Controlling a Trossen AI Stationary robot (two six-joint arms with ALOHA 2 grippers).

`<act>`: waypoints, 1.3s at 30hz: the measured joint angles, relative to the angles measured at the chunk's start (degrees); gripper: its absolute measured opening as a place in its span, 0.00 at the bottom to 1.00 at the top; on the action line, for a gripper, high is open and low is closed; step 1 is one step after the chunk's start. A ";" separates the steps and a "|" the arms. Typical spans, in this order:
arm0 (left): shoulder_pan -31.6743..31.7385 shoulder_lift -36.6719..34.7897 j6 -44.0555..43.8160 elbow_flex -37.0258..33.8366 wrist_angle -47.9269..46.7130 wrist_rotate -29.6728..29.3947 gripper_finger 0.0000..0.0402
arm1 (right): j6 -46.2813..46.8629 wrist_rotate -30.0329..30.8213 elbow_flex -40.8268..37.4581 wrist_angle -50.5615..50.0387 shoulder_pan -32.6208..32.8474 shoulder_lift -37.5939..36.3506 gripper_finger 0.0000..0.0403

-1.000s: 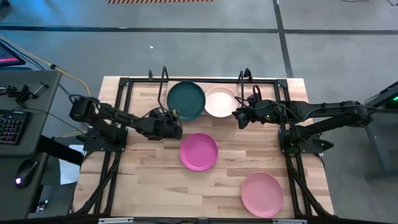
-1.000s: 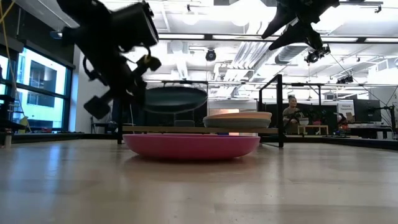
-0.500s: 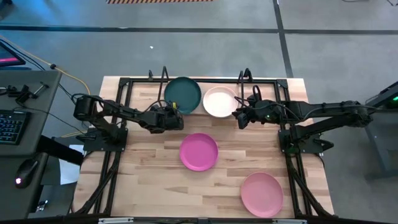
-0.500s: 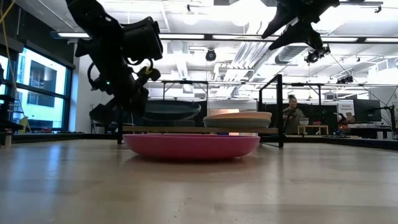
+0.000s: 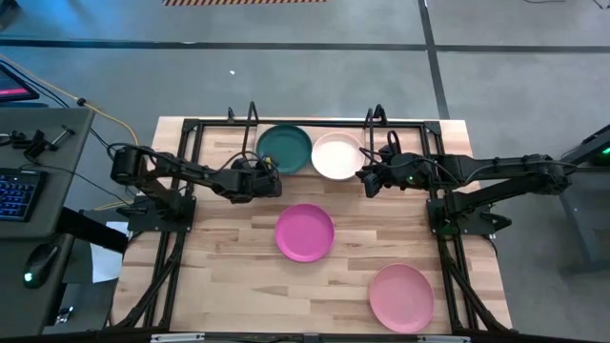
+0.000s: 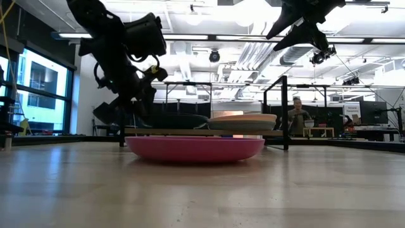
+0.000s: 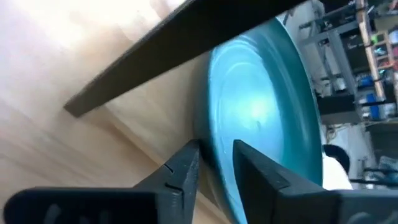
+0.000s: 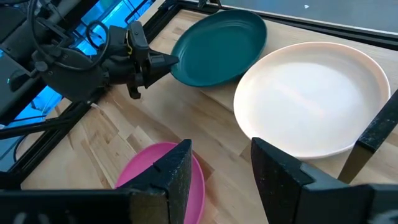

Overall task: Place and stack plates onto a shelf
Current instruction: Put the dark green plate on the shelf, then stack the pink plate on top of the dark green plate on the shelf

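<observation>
**Setting the green plate down on the shelf**

Nearest us in the high view, the light pink plate [image 5: 401,298] lies by the table's front right, well apart from everything else. The magenta plate [image 5: 305,232] sits mid-table, just in front of the shelf. Both wait on the tabletop [image 5: 229,286], not yet shelved.

Beyond them, our left gripper [image 5: 270,177] is letting go of the dark green plate [image 5: 285,150] at its near rim, the two fingers [image 7: 180,171] opening on either side of the edge. The plate appears to rest on the shelf [image 6: 183,132], or very nearly; the low view shows it low and level beside the cream plate [image 5: 336,156]. We judge the step in hand to be the release. We should let the plate settle flat, part the fingers only enough to clear the rim, then draw straight back toward the left.

The margins are tight. The green plate's rim is just beside the cream plate's rim, perhaps touching, so any sideways nudge could shift both. A black upright stands close by on the far left.

Our right gripper [image 5: 368,181] hangs near the cream plate's front edge with its fingers partly open and nothing between them, so we keep our retreat clear of it. Open room lies over the left of the tabletop.
</observation>
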 joint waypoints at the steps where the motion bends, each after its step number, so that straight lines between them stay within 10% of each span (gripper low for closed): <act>1: 0.00 -0.18 0.95 0.00 -0.45 0.01 0.24 | 0.01 0.00 0.00 0.00 0.00 0.00 0.36; 16: -0.56 -1.86 6.70 -0.02 -2.65 8.15 0.41 | 1.23 0.10 0.00 0.09 0.00 0.01 0.36; 27: -2.25 -11.75 12.62 -0.04 -8.44 3.00 0.43 | 1.09 1.13 0.00 0.04 0.00 0.02 0.36; 39: -5.73 -21.42 60.93 -0.07 10.90 17.77 0.43 | 1.07 1.49 0.00 -0.04 0.00 0.02 0.36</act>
